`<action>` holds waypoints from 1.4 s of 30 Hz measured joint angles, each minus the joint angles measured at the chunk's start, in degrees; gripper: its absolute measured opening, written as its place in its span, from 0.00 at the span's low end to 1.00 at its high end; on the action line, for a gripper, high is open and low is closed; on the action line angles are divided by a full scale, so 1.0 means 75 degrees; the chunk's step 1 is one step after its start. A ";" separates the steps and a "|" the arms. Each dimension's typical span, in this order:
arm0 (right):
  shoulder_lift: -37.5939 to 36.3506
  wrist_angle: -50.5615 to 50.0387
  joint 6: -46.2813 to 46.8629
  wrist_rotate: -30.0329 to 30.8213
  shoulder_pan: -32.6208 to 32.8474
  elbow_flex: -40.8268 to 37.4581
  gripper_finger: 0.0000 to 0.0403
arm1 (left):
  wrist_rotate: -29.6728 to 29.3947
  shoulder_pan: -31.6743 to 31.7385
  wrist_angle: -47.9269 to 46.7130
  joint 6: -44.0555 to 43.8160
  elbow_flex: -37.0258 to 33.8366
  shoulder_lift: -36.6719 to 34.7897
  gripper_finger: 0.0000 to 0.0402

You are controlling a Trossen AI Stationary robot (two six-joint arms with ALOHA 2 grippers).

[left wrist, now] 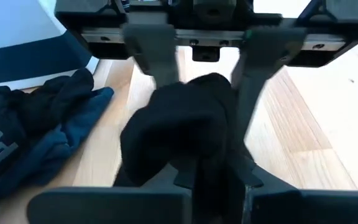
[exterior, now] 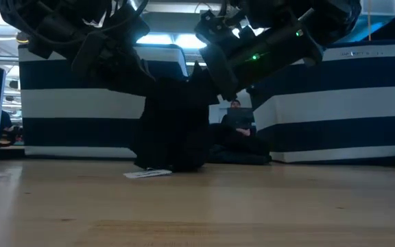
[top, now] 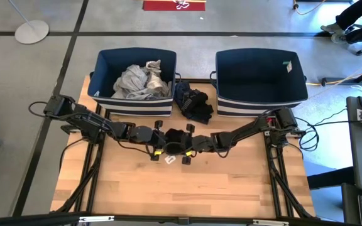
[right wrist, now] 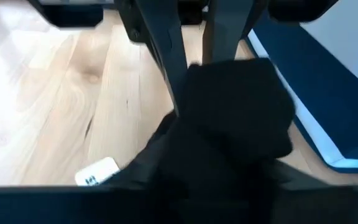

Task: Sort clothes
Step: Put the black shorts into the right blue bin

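High view: left gripper's fingers clenched on black garment mid-table, right gripper's still closing on it; open wood toward near edge.

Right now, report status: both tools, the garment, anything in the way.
Left tool pinching the black garment mid-table, right tool still closing on it. Dark clothes heaped between bins. Light clothes in left bin. Right bin path clear.

"PUM" on navy garment

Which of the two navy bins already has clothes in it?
The left bin: it holds a heap of light grey clothes. The right bin shows only its dark floor.
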 joint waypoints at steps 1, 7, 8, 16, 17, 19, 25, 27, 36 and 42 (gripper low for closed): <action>0.0000 -0.0055 -0.0002 0.0000 0.0000 0.0000 0.31 | -0.0005 0.0000 -0.0001 -0.0005 0.0000 0.0000 0.08; 0.0000 -0.0236 -0.0198 0.0044 0.0015 0.0000 0.08 | -0.0002 0.0007 -0.0015 -0.0285 0.0000 0.0000 0.13; 0.0000 -0.0229 -0.0200 0.0121 0.0020 0.0000 0.08 | -0.0002 0.0033 -0.0012 -0.0306 0.0000 0.0000 0.14; 0.0000 -0.0196 -0.0205 0.0377 0.0029 -0.0006 0.16 | 0.1027 0.0235 -0.0118 -0.1062 0.0000 -0.0139 0.35; -0.0028 -0.0208 -0.0214 0.0342 0.0035 -0.0006 0.14 | 0.1220 0.0243 -0.0252 -0.1067 0.0000 -0.0250 0.37; -0.0164 -0.0355 -0.0311 0.0345 0.0025 -0.0015 0.09 | 0.1411 0.0256 -0.0571 -0.1086 0.0007 -0.0556 0.42; -0.1076 -0.1200 -0.0388 0.0668 0.0012 -0.0015 0.09 | 0.1199 0.0251 -0.2056 -0.1080 0.0015 -0.1798 0.50; -0.1465 -0.1619 -0.0453 0.0942 0.0012 -0.0015 0.11 | 0.1049 0.0254 -0.2472 -0.1112 0.0015 -0.2084 0.50; -0.3700 -0.2675 -0.1718 0.2684 -0.0016 -0.0015 0.10 | 0.0735 0.0202 -0.3229 -0.1177 -0.0020 -0.2261 0.50; -0.5304 -0.2701 -0.2643 0.4096 -0.0565 -0.0015 0.12 | 0.0724 0.0187 -0.2346 -0.1321 -0.0521 -0.2269 0.50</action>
